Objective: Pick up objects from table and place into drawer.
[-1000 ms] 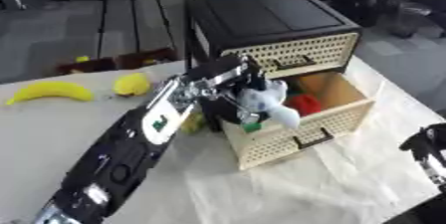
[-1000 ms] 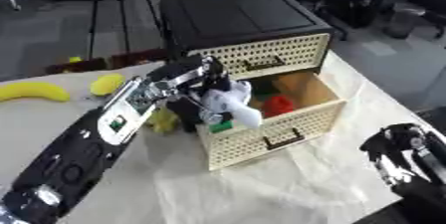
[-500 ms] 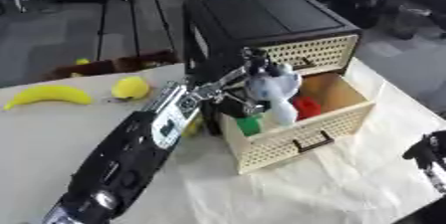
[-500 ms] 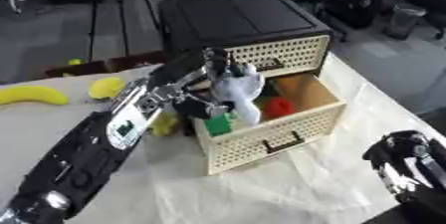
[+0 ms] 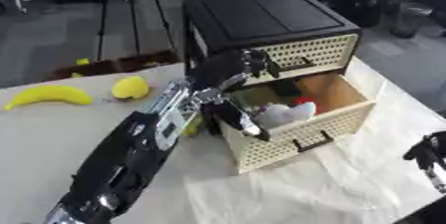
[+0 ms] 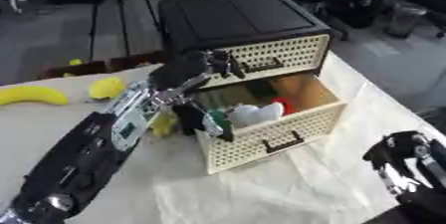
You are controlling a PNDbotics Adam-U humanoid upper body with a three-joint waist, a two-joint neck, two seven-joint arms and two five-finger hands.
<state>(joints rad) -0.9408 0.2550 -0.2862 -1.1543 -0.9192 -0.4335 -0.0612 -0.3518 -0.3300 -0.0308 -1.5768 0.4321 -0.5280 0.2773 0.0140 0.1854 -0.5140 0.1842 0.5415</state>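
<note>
inside open drawer [image 5: 305,133], white object [image 5: 280,114]

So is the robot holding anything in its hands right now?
No. The white toy lies in the open drawer; the left hand above holds nothing, nor does the right hand.

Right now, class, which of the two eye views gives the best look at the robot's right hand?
The right eye view: the right hand shows from its wrist up near the lower right corner, away from the open drawer. The left eye view catches only a strip of it at the right edge.
</note>
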